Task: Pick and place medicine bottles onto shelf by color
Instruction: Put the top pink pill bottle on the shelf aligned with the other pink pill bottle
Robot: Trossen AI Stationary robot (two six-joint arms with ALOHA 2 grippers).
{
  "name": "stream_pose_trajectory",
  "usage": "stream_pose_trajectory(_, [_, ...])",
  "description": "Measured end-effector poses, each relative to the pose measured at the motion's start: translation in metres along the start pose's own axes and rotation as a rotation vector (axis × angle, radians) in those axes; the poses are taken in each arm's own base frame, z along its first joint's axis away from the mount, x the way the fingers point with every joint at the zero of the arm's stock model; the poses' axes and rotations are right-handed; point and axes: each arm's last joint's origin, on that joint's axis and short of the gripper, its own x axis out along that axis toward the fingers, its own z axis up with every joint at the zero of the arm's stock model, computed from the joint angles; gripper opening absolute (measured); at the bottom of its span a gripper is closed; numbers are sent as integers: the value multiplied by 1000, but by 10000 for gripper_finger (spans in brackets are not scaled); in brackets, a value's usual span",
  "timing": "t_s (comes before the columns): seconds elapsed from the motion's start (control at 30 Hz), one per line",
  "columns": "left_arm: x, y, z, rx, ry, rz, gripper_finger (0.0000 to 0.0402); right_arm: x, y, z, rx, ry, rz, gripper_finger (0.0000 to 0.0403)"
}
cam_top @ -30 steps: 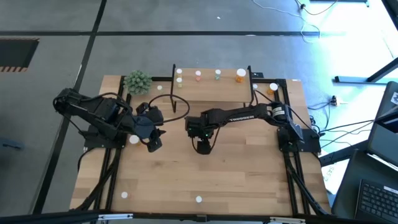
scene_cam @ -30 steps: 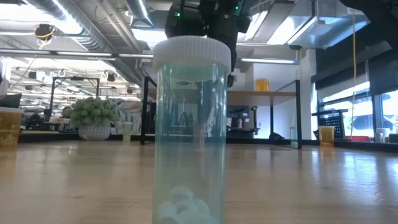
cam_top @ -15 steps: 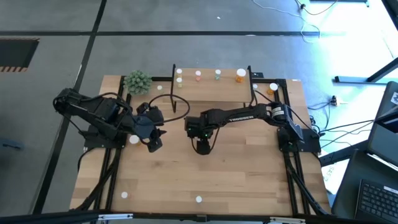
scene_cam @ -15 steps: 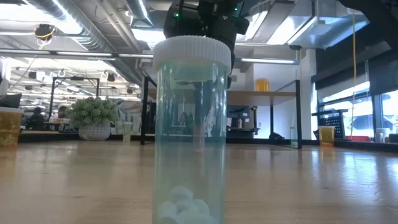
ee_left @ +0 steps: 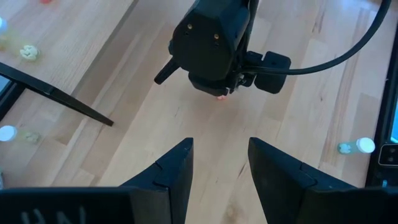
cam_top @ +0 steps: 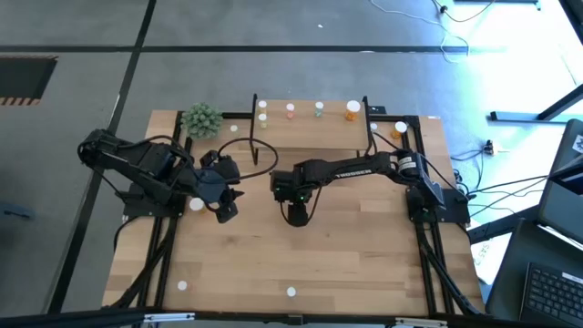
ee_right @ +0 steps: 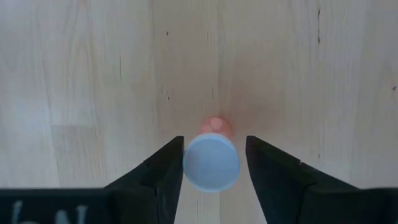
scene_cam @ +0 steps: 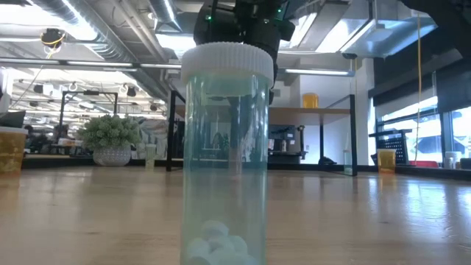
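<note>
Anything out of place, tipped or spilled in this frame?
Nothing looks spilled or damaged. Loose medicine bottles stand scattered near the table edge, one close to the low camera. The right gripper brackets a white-capped pink bottle at mid-table, fingers open. The left gripper waits open nearby. Four bottles already line the shelf.

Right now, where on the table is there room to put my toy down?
The bare wood between the right pincer and the near-edge bottle is free, and so is the right front corner. It is crowded by the shelf, with bottles and the plant, and around the left pincer.
</note>
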Motion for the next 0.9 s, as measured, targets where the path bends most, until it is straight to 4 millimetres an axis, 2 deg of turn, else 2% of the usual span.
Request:
stream_pose_trajectory(0.47, [0, 0, 0, 0, 0, 0, 149, 0, 0, 0, 30, 0, 1, 123])
stream_pose_trajectory(0.9, [0, 0, 0, 0, 0, 0, 149, 0, 1, 0, 74, 5, 44, 121])
